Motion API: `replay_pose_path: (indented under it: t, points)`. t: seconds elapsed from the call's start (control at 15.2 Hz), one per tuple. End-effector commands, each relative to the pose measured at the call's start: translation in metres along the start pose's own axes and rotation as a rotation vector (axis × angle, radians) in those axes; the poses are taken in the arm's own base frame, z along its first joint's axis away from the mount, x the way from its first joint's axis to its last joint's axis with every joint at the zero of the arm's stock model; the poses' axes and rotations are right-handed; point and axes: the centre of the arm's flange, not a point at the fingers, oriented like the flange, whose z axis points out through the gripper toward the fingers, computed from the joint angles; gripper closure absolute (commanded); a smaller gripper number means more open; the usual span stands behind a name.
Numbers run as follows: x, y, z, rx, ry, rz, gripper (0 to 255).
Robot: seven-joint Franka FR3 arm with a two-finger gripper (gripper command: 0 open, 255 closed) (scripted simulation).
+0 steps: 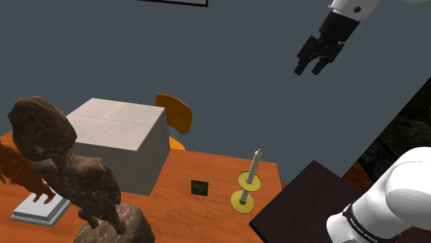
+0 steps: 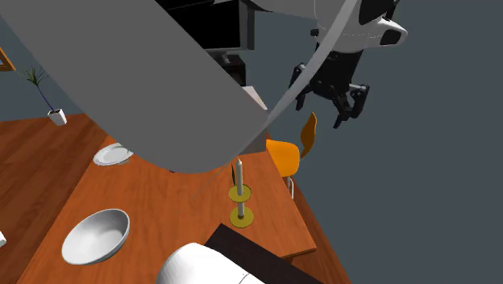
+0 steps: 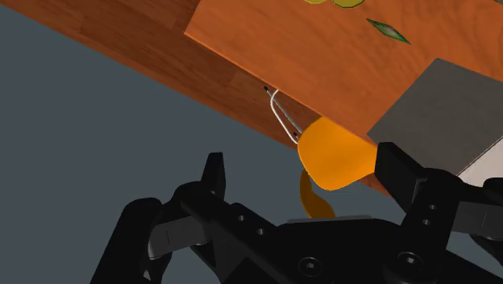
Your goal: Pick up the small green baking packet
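Packet, small and green: stands upright on counter, grey box at its 9 o'clock, candlestick at 3. Sits well apart from claw, toward its 7 o'clock in shoulder view, far below. Claw spread wide, gripping nothing, high above orange chair.

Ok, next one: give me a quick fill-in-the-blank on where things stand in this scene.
1. The gripper hangs in the air, holding nothing, its fingers ____.
2. The small green packet stands on the table between the grey box and the yellow ____ holder.
3. The chair beyond the box is ____.
Missing words: open; candle; orange.
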Motion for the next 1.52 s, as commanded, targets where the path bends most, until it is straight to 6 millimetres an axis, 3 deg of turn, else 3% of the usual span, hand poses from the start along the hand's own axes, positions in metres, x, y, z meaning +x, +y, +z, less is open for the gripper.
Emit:
replay_pose_path:
  t: [0.0,0.73,1.45]
  points:
    - [0.000,0.000,0.000,0.000,0.000,0.000,0]
    - [0.037,-0.079,0.119,0.009,-0.064,-0.288,0]
    - [0.041,-0.164,0.239,0.019,-0.129,-0.576,0]
